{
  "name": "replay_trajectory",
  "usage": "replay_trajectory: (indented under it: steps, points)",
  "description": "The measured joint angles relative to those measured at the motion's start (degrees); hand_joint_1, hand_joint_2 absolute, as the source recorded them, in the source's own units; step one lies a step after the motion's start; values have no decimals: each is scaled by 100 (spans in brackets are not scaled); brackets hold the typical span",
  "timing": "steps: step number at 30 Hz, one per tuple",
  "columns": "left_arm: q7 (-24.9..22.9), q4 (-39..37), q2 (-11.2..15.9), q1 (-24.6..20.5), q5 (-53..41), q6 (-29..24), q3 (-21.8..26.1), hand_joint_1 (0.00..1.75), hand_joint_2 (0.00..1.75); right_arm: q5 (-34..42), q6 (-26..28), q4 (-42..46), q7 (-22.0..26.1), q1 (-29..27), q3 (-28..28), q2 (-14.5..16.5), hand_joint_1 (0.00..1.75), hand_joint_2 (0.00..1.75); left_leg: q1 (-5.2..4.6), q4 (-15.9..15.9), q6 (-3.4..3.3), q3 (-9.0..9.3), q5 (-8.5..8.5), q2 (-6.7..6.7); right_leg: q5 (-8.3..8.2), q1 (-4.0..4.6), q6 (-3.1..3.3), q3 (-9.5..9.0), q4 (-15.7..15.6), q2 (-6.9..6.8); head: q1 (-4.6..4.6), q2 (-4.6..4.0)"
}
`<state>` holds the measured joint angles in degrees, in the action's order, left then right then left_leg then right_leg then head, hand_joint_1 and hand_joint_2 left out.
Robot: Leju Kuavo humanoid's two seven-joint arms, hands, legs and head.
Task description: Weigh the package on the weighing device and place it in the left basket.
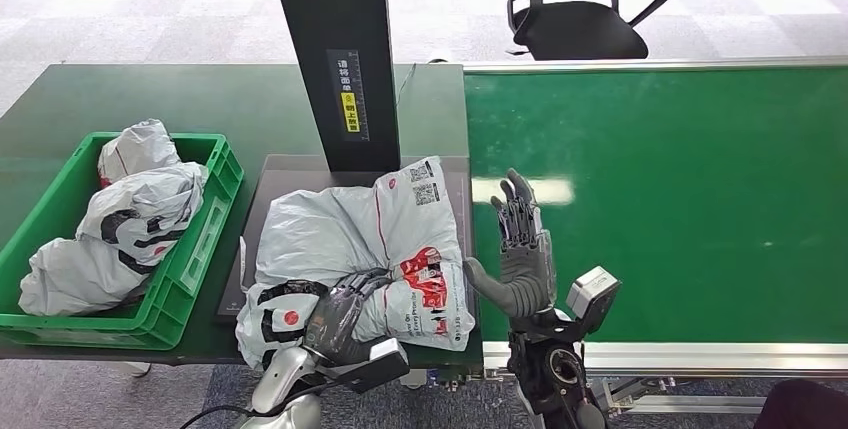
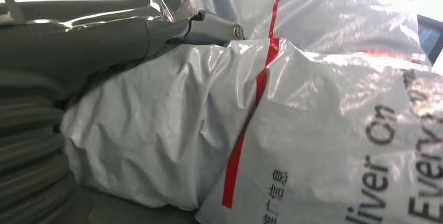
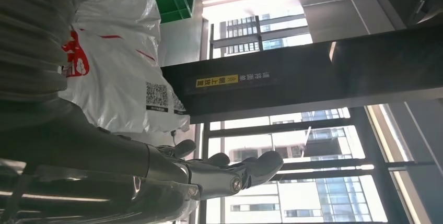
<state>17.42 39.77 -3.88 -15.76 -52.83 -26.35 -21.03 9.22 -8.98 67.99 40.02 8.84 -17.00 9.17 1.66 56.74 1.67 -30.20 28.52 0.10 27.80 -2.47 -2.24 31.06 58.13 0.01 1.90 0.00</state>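
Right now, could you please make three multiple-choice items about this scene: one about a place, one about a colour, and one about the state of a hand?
1. Where does the large package lie?
A. In the green basket
B. On the weighing device beside the black column
C. On the green conveyor belt

2. What colour is the basket on the table's left side?
A. Green
B. Blue
C. Grey

3. What is the right hand doing?
A. Gripping the package
B. Pressing on the basket
C. Standing open beside the package, fingers apart, holding nothing

Answers: 1 B, the package rests on the dark platform of the weighing device at the foot of the black column. 2 A, its walls are plainly green. 3 C, the head view shows it upright over the belt's edge, while the left hand rests on the package.
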Motion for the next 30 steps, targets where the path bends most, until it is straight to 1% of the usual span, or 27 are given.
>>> replay_trajectory:
  steps: [2,5,7,11,16,19,25,30]
  points:
    - [473,266,-1,142,652,-189,90,175,175,10,17,-5,0,-58,0,-5,0,175,1,1,1,-1,-1,4,-4,1,2,9,1,2,-1,0]
    - [1236,1062,41,468,1932,-433,231,175,175,64,85,-8,0,-190,2,-32,0,175,1,2,2,-24,-3,8,-10,2,6,35,3,5,-1,0]
    - [1565,1687,87,720,2546,-511,286,175,175,91,117,-8,0,-275,3,-63,0,175,1,3,2,-49,-4,9,-11,3,6,60,5,5,-1,0]
    - [2058,2817,160,1212,3340,-661,357,175,175,104,158,-12,0,-358,4,-113,0,175,1,5,2,-95,-4,13,-11,2,6,108,6,8,-1,0]
    - [2117,4242,259,1706,4042,-1100,286,175,175,105,206,-31,0,-379,5,-142,0,175,1,6,3,-129,0,18,-10,2,5,145,6,10,-2,0]
    - [2118,4978,365,1889,4245,-1269,154,175,175,116,221,-44,0,-380,8,-166,0,175,1,6,3,-137,0,19,-10,3,5,151,5,10,-1,0]
    - [2118,5684,484,2056,4329,-1296,17,175,175,119,228,-46,0,-380,9,-183,0,175,1,6,3,-136,-1,20,-10,3,5,152,5,11,0,0]
    - [2118,6450,536,2023,4588,-1331,-122,175,175,108,253,-52,0,-404,20,-193,0,175,1,6,3,-135,-1,20,-11,3,6,153,6,11,0,0]
